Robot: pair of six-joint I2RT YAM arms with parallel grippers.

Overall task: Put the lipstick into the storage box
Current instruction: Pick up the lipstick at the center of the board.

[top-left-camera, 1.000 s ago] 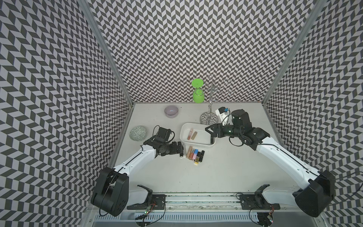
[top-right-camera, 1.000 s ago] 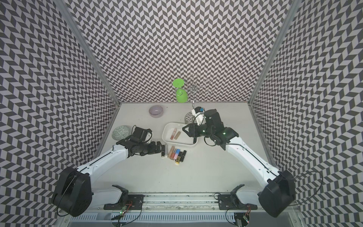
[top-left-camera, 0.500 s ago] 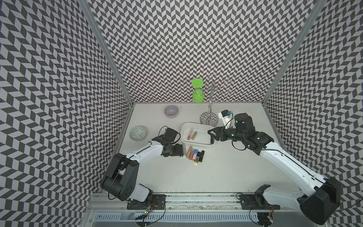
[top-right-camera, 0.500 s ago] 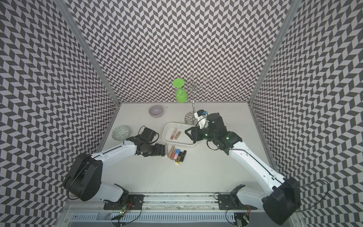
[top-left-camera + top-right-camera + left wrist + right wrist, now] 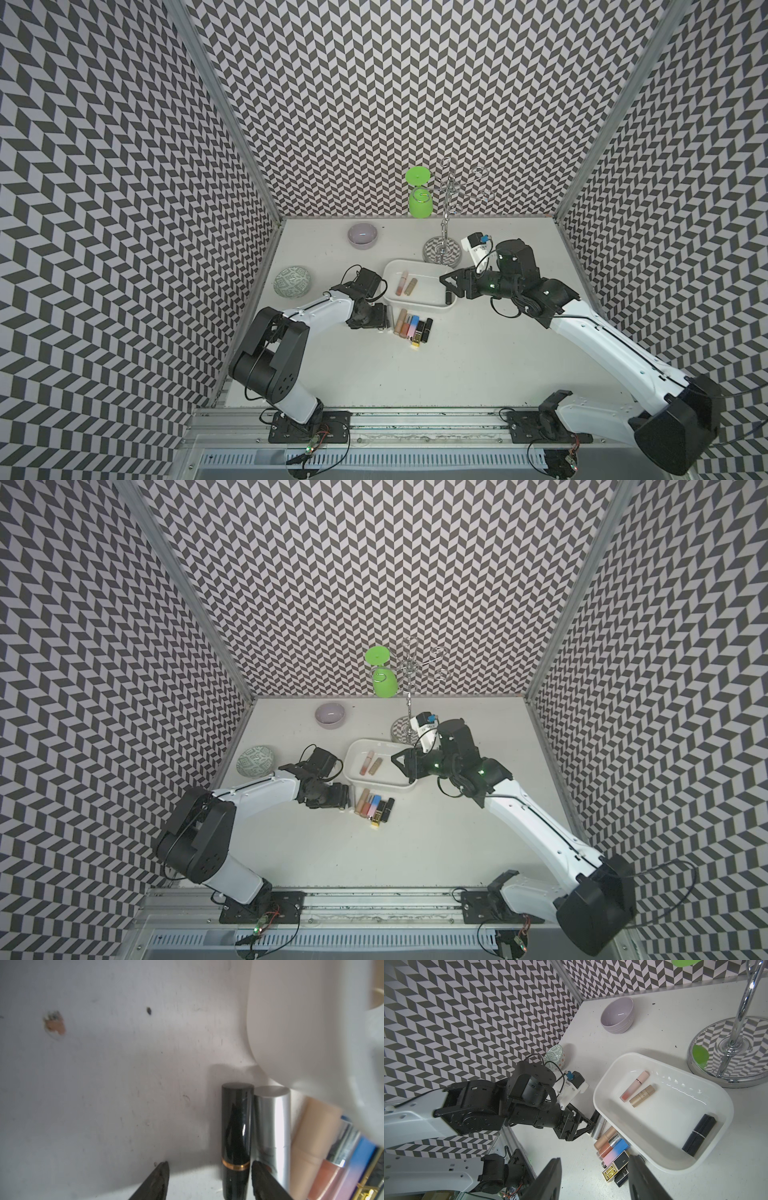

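- Left arm (image 5: 316, 307): shoulder link folded up, white forearm stretched low toward centre, wrist angled down.
- Left gripper (image 5: 209, 1167): pointing down and forward, jaws parted with a clear gap.
- Right arm (image 5: 602, 336): long diagonal reach from its base, elbow raised.
- Right gripper (image 5: 593, 1178): raised, facing the left arm, jaws parted.

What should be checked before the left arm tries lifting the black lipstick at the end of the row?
1. Black lipstick lies inside the left gripper: ok.
2. Jaws closed on it: not ok, a gap shows on one side.
3. Silver lipstick clear of the fingers: not ok, it touches the black one and one finger overlaps it.
4. Storage box has bare floor left: ok.
5. Right gripper clear of the box: not ok, it hangs open above one end.
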